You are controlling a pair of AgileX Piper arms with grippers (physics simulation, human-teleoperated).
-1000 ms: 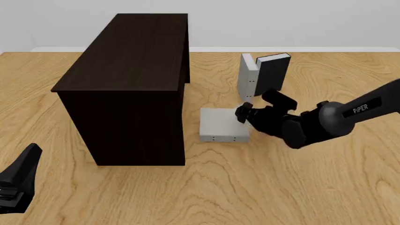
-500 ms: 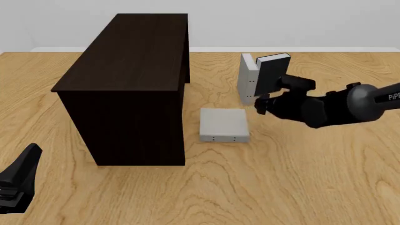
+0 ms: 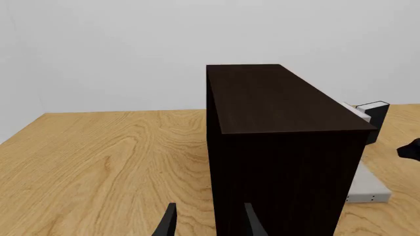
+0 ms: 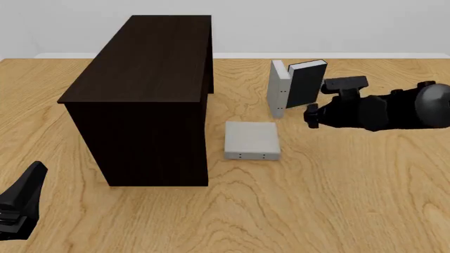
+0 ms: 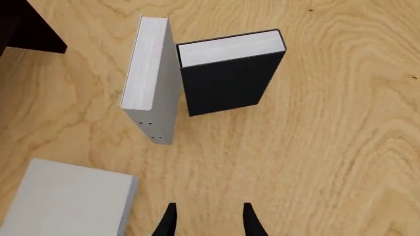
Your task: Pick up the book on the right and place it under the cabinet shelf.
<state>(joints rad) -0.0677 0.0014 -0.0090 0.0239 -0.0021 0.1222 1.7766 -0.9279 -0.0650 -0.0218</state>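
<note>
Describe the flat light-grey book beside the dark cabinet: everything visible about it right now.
The plain light-grey, thick, nearly square hardcover book lies flat on the wooden table, just right of the tall dark brown box-shaped cabinet with a thin gap between them. Its matte cover is blank; tiny dark dots mark the near edge. It looks closed and undamaged. Nothing rests on it or grips it: the right gripper hangs off to its right, nearer the two upright books behind it.
</note>
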